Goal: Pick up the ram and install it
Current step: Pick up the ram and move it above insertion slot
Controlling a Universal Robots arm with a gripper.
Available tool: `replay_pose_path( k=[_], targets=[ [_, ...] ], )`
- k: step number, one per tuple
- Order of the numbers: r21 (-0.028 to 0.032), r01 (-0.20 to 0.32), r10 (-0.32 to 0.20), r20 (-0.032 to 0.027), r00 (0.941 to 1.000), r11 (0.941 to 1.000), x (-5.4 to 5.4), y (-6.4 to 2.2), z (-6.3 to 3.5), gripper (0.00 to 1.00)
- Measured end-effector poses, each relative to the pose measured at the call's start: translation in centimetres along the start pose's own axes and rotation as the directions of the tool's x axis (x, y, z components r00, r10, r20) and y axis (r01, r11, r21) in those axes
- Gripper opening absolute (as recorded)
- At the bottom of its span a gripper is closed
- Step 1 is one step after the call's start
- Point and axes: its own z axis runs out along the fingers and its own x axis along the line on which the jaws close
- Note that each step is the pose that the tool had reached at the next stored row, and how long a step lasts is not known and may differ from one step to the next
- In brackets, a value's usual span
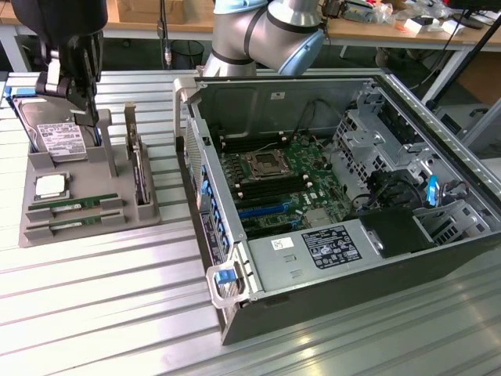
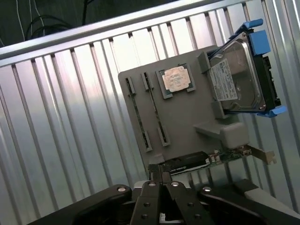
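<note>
Gripper hangs high over the expansion card's side of the grey tray, clear of the hard drive. In the wrist view its fingers are pressed together with nothing between them.

Task item: one ram stick lies on edge in a slot at the near end of the tray. A second stick sits in the parallel slot just beside it. Both are well apart from the gripper. Seen from the wrist, both appear as thin dark lines, the ram stick and the second stick.

Surroundings: the CPU lies flat between the drive and the sticks. The expansion card stands upright along the tray edge on the exterior view's right, between the sticks and the PC case. The case lies open on the ribbed metal surface, with the motherboard exposed. The case wall nearest the tray rises beside the card. The arm reaches in above the case's far edge.
</note>
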Motion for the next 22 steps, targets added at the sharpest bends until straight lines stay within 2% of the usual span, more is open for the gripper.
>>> replay_pose_path(
  k=[5, 12, 14, 17, 18, 20, 22],
  targets=[
    [-0.0017, 0.062, -0.062, -0.0028, 0.998, 0.998, 0.0, 0.0, 0.0, 0.11],
    [-0.0041, 0.147, -0.147, -0.0062, 0.9891, 0.9892, 0.0, 0.0, 0.0, 0.11],
    [-0.0049, 0.173, -0.173, -0.0073, 0.9848, 0.9848, 0.0, 0.0, 0.0, 0.11],
    [-0.0066, 0.224, -0.224, -0.0093, 0.9745, 0.9745, 0.0, 0.0, 0.0, 0.11],
    [-0.0072, 0.242, -0.242, -0.0099, 0.9703, 0.9703, 0.0, 0.0, 0.0, 0.11],
    [-0.0088, 0.287, -0.287, -0.0117, 0.9579, 0.9579, 0.0, 0.0, 0.0, 0.11],
    [-0.0095, 0.303, -0.303, -0.0123, 0.9528, 0.9528, 0.0, 0.0, 0.0, 0.11]
  ],
)
